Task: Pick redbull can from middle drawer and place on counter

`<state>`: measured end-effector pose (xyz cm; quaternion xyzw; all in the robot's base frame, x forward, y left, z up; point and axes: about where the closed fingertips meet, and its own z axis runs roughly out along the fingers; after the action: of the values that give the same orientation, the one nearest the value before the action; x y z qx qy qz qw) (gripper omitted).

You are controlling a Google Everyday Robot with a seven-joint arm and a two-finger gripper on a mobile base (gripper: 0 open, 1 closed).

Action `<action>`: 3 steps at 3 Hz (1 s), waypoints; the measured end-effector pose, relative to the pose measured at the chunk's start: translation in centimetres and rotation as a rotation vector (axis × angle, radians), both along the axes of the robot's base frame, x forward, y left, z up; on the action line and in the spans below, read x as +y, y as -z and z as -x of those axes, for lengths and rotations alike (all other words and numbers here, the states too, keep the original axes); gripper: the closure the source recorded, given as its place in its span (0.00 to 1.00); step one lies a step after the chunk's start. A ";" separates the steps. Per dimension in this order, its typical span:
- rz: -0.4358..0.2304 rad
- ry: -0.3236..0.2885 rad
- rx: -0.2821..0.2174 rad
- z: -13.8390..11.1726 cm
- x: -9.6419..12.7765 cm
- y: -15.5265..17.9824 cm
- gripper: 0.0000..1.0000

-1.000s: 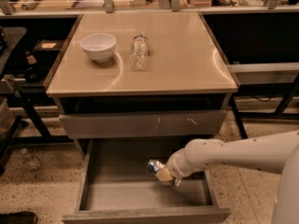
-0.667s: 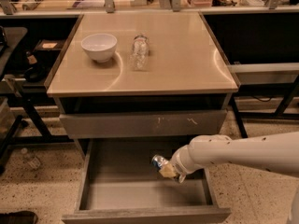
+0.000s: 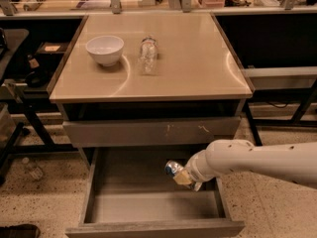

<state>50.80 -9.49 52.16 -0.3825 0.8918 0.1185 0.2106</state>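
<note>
Far left, a dark side table (image 3: pixel 12 36) stands beside the cabinet; on the beige counter (image 3: pixel 198 58), left part, a white bowl (image 3: pixel 104 49) sits upright; just right of it a clear plastic bottle (image 3: pixel 147 56) lies on its side, near the bowl but not touching it; rest of that top is glossy with light glare. Below the top, a shut grey drawer front with white scratches (image 3: pixel 153 131); under that, the middle drawer (image 3: pixel 143 207) is pulled out towards the camera, with its grey floor visible. Right of centre inside that drawer, the can (image 3: pixel 171 167) is tilted, shiny blue-silver end up and to the left, and looks raised off the drawer floor; gripper (image 3: pixel 179 175) is clamped on its lower end, over the drawer's right half; white arm (image 3: pixel 257 160) reaches in from the right edge, crossing above the drawer's right wall.
</note>
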 end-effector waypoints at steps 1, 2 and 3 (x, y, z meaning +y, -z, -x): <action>0.009 0.018 -0.026 0.0 -1.9 -2.5 1.00; 0.009 0.036 -0.051 0.4 -3.7 -5.0 1.00; 0.015 0.055 -0.070 1.1 -5.4 -7.3 1.00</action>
<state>49.68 -14.85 59.50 -0.3633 0.8950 0.0923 0.2419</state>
